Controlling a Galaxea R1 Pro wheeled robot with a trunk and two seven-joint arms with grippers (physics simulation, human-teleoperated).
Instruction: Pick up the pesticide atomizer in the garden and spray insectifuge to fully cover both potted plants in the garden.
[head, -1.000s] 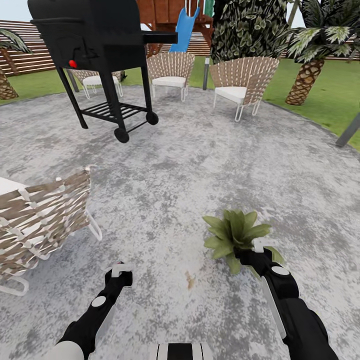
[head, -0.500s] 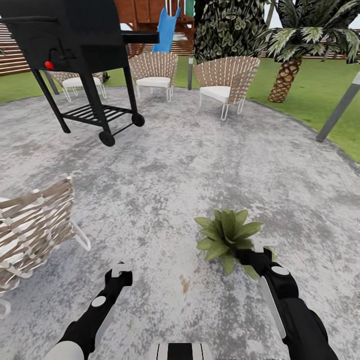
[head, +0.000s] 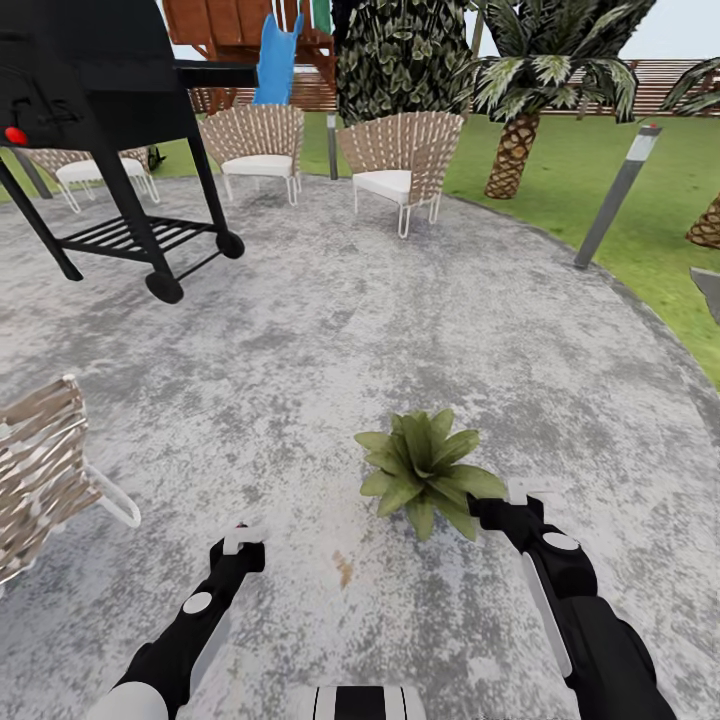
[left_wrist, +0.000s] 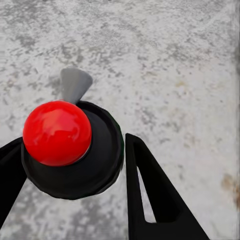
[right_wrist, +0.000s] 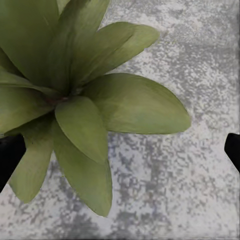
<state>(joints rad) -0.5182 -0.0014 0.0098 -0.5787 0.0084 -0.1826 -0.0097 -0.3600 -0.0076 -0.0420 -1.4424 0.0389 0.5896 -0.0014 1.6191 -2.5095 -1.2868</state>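
My left hand (left_wrist: 75, 165) grips the pesticide atomizer (left_wrist: 72, 150); my right hand (right_wrist: 120, 150) is open beside the potted plant (head: 425, 470). Its fingers could knock the leaves.

Potted plant (head: 425, 470) at my 1 o'clock: plain green leaves. Patio (head: 350, 330): mottled grey-white. Grill (head: 90, 80) at 11: black, red knob.
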